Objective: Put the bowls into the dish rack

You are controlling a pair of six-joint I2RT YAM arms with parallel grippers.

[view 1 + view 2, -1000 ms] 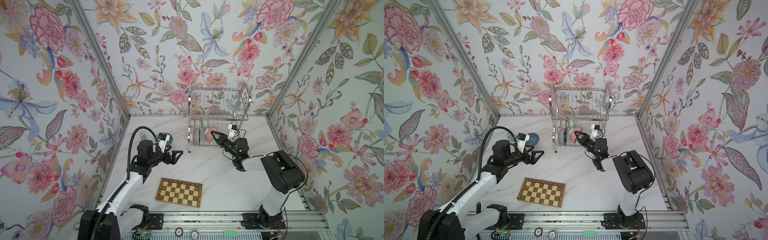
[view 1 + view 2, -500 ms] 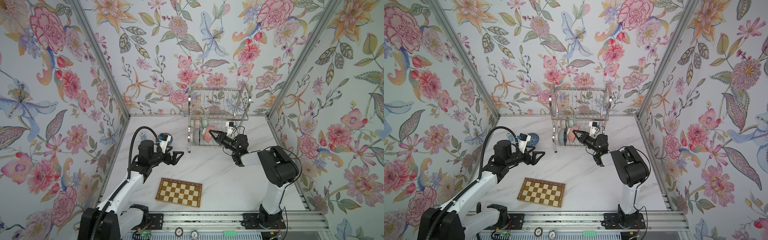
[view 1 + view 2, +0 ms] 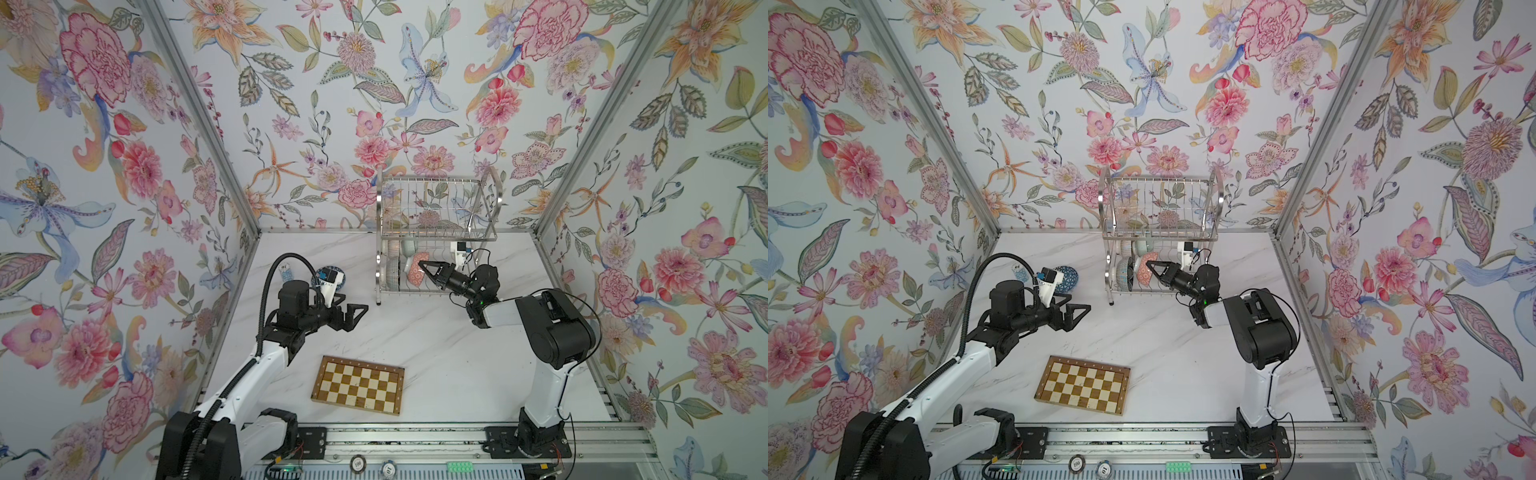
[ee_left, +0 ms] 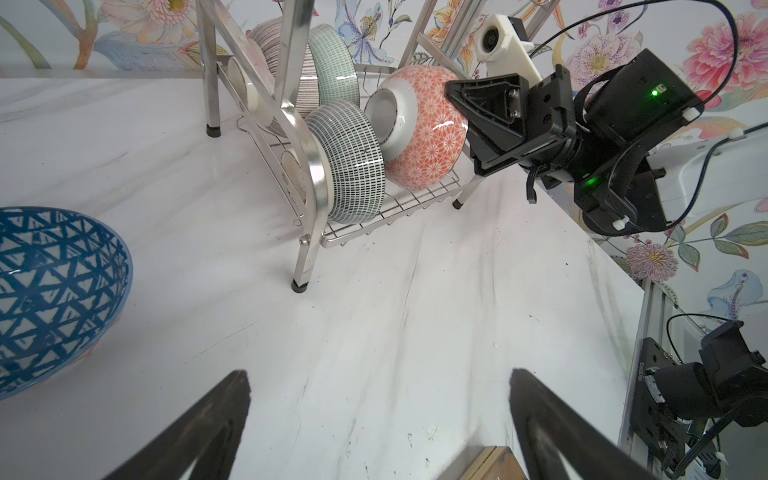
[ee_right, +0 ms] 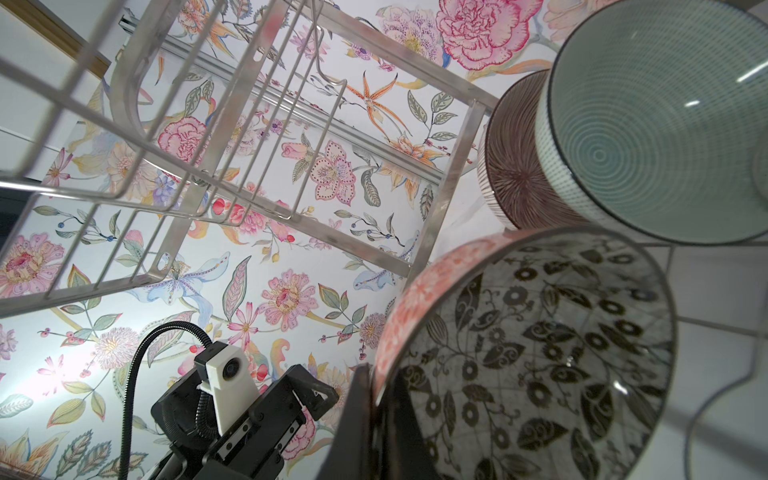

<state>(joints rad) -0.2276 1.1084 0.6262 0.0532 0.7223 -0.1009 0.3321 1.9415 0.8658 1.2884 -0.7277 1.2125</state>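
Note:
The dish rack point(image 3: 436, 199) point(image 3: 1158, 199) stands at the back of the table. My right gripper point(image 3: 422, 264) point(image 5: 374, 399) reaches into its lower tier, shut on the rim of the black-and-white floral bowl point(image 5: 540, 353) point(image 4: 428, 137), whose outside is red-patterned. That bowl stands on edge beside a grid-lined bowl point(image 4: 353, 162). Behind them sit a pale green bowl point(image 5: 665, 124) and a pink radial-lined bowl point(image 5: 511, 166). A blue lattice bowl point(image 3: 1069, 276) point(image 4: 54, 291) rests on the table left of the rack. My left gripper point(image 3: 353, 302) point(image 4: 378, 374) hovers open and empty beside it.
A checkered wooden board point(image 3: 359, 384) lies near the front edge, its corner showing under the left gripper point(image 4: 490, 461). A small blue-and-white cylinder point(image 3: 285, 270) stands by the left wall. Flowered walls close in three sides; the rack's legs point(image 4: 301, 282) stand on the marble.
My right gripper has held the floral bowl almost in place in the rack's lower tier. The left arm has barely moved.

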